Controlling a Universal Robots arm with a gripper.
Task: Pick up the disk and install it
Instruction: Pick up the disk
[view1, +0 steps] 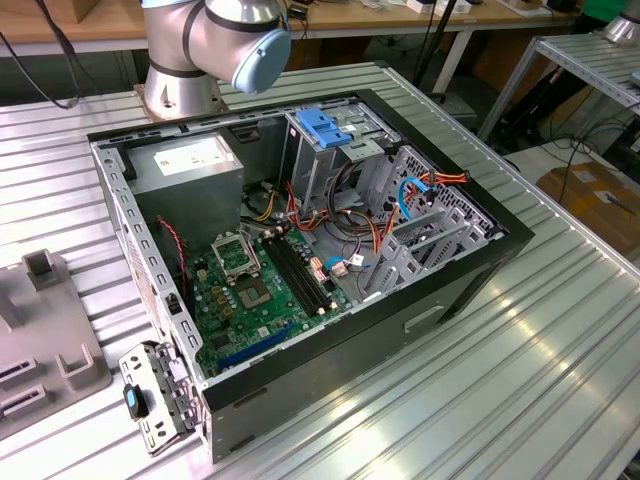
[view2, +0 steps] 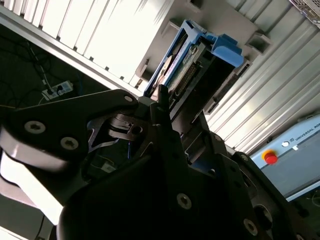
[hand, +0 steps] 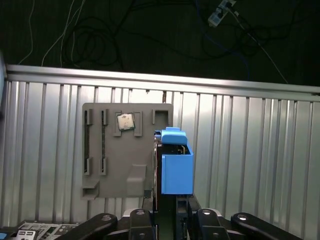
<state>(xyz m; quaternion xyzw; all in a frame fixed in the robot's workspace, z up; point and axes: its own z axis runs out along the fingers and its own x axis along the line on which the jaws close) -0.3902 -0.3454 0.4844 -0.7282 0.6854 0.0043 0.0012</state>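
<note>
In both wrist views the disk is a grey drive in a light-blue carrier, standing on edge between my fingers. My gripper is shut on its lower end and holds it up over the grey holder tray. In the second wrist view one dark finger lies against the disk's side. The disk's lower end is hidden by the gripper body. In the exterior view the open computer case lies on the ribbed metal table, its metal drive cage standing at the far side.
The grey tray sits at the exterior view's left and carries a small square chip. A blue latch tops the drive cage. Cables and the motherboard fill the case. The arm's base stands behind it. The table edge runs beyond the tray.
</note>
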